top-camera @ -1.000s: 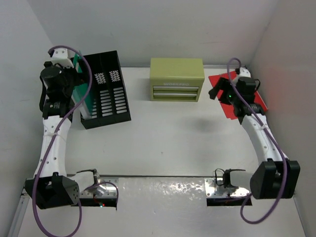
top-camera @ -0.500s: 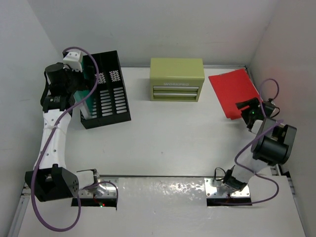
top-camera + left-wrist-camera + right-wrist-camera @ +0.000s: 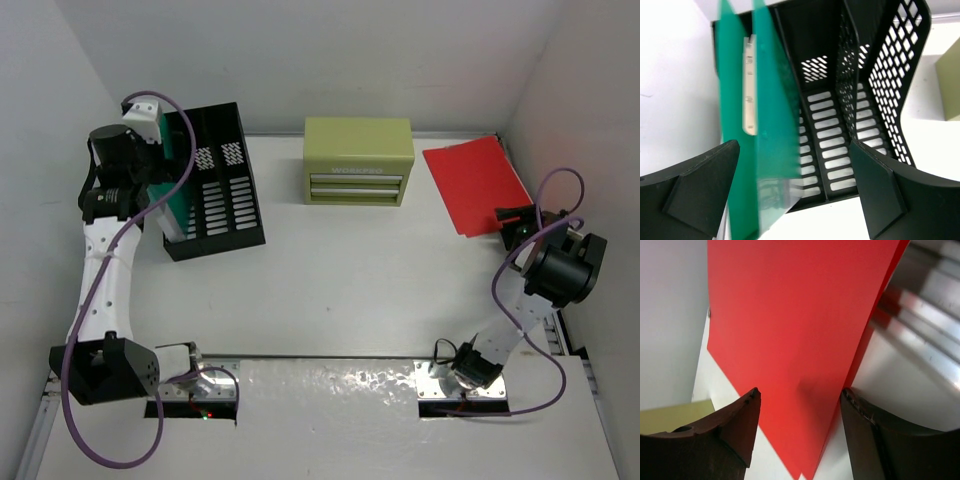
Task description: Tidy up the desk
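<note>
On the white desk (image 3: 350, 290), a red folder (image 3: 470, 180) lies flat at the back right. My right gripper (image 3: 510, 218) sits low at its near corner. In the right wrist view its jaws (image 3: 800, 390) stand apart astride that corner of the red folder (image 3: 800, 330), so it is open. A green folder (image 3: 165, 205) stands in the leftmost slot of the black file rack (image 3: 215, 190). My left gripper (image 3: 152, 188) hovers over it. In the left wrist view it (image 3: 794, 145) is wide open, with the green folder (image 3: 770, 100) near the left finger (image 3: 700, 185).
An olive-green drawer chest (image 3: 358, 160) stands at the back centre, drawers shut. White walls enclose the desk on three sides. A metal rail (image 3: 925, 305) runs along the right edge beside the red folder. The rack's (image 3: 880, 75) other slots hold nothing.
My right arm has drawn back from above the red folder toward the right wall and dropped to its near corner, its jaws narrowing. The left arm has shifted slightly beside the rack.
</note>
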